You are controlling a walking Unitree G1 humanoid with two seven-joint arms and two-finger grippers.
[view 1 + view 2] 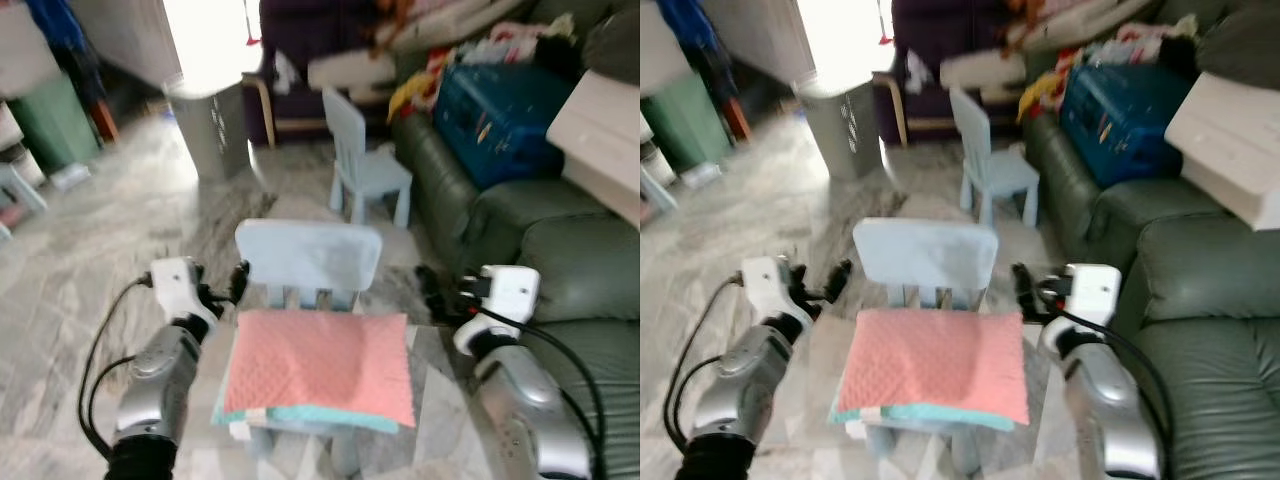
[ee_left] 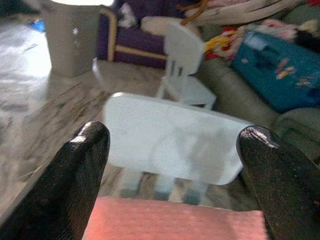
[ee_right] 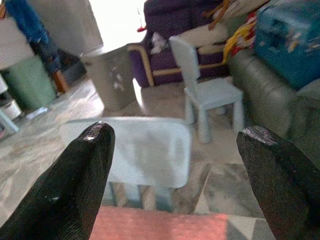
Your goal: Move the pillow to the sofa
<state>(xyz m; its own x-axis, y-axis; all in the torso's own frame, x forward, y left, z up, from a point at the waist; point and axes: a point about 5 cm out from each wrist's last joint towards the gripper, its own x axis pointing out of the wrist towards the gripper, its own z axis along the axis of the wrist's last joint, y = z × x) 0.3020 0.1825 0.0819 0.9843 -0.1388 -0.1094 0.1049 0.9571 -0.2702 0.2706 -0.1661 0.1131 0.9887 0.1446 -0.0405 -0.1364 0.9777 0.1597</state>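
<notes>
Pink pillow [image 1: 320, 365] on near chair [image 1: 310, 258] | sofa [image 1: 570, 260] cluttered: blue bin [image 1: 495, 110]

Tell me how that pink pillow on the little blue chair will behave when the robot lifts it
The pink pillow looks soft and quilted, so it will probably sag between the left gripper and right gripper. It is likely light for its size. It overhangs the small chair, so the light plastic chair might shift.
</notes>
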